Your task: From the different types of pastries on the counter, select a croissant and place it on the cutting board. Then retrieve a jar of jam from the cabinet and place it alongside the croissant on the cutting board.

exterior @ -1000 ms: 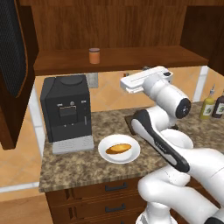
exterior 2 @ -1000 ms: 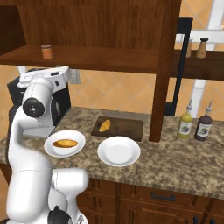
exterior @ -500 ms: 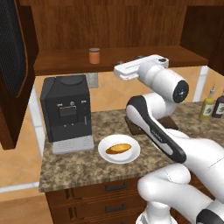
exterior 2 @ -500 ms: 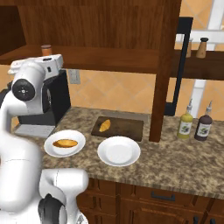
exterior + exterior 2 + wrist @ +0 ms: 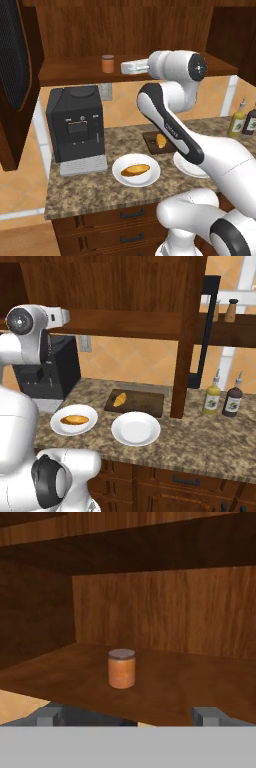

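The jar of jam (image 5: 107,63), orange with a dark lid, stands upright on the cabinet shelf (image 5: 75,72). My gripper (image 5: 124,66) hovers at shelf height just right of it, open and empty. In the hand view the jar (image 5: 121,668) stands straight ahead, centred between my spread fingertips (image 5: 47,716) and still some way off. The croissant (image 5: 119,399) lies on the left part of the dark cutting board (image 5: 145,402) on the granite counter (image 5: 200,441). The longer loaf (image 5: 74,419) rests on a white plate (image 5: 57,428).
A black coffee machine (image 5: 75,125) stands under the shelf at the left. An empty white plate (image 5: 135,428) sits in front of the board. Two bottles (image 5: 221,401) stand at the right. The cabinet door (image 5: 15,55) hangs open at the left.
The arm has lifted the hand from above the counter up to shelf height and swung it left, closer to the jar. The jaws stayed open.
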### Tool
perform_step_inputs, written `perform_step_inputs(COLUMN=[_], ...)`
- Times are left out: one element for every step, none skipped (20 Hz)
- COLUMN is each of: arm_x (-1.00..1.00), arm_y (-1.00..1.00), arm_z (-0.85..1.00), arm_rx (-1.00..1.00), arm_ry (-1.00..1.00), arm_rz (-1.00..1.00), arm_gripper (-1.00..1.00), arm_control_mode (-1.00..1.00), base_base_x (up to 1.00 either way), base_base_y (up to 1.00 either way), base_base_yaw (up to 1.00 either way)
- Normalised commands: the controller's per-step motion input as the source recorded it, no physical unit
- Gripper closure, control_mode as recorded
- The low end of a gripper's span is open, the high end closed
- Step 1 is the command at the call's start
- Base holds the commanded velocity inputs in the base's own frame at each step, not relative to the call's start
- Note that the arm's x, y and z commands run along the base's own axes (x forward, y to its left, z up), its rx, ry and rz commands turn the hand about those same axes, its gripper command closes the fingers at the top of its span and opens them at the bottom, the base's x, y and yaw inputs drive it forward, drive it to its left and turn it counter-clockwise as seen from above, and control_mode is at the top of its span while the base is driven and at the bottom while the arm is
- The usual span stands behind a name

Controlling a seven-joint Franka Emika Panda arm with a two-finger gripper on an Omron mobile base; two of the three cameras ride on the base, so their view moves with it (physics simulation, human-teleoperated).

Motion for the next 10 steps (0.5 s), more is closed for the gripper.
perform_step_inputs(arm_x=[0.0, 0.04, 0.18, 0.29, 0.33, 0.29, 0.31, 0.19, 0.11, 0.07], arm_y=[0.0, 0.0, 0.05, 0.04, 0.06, 0.1, 0.19, 0.16, 0.16, 0.2], arm_z=[0.0, 0.0, 0.0, 0.0, 0.0, 0.0, 0.0, 0.0, 0.0, -0.05], arm_rx=[0.0, 0.0, 0.0, 0.0, 0.0, 0.0, 0.0, 0.0, 0.0, 0.0], arm_ry=[0.0, 0.0, 0.0, 0.0, 0.0, 0.0, 0.0, 0.0, 0.0, 0.0], arm_rz=[0.0, 0.0, 0.0, 0.0, 0.0, 0.0, 0.0, 0.0, 0.0, 0.0], arm_gripper=[-1.0, -1.0, -1.0, -1.0, -1.0, -1.0, -1.0, -1.0, -1.0, -1.0], arm_control_mode=[-1.0, -1.0, -1.0, -1.0, -1.0, -1.0, -1.0, -1.0, -1.0, -1.0], base_base_x=[0.0, 0.0, 0.0, 0.0, 0.0, 0.0, 0.0, 0.0, 0.0, 0.0], base_base_y=[0.0, 0.0, 0.0, 0.0, 0.0, 0.0, 0.0, 0.0, 0.0, 0.0], base_base_yaw=[0.0, 0.0, 0.0, 0.0, 0.0, 0.0, 0.0, 0.0, 0.0, 0.0])
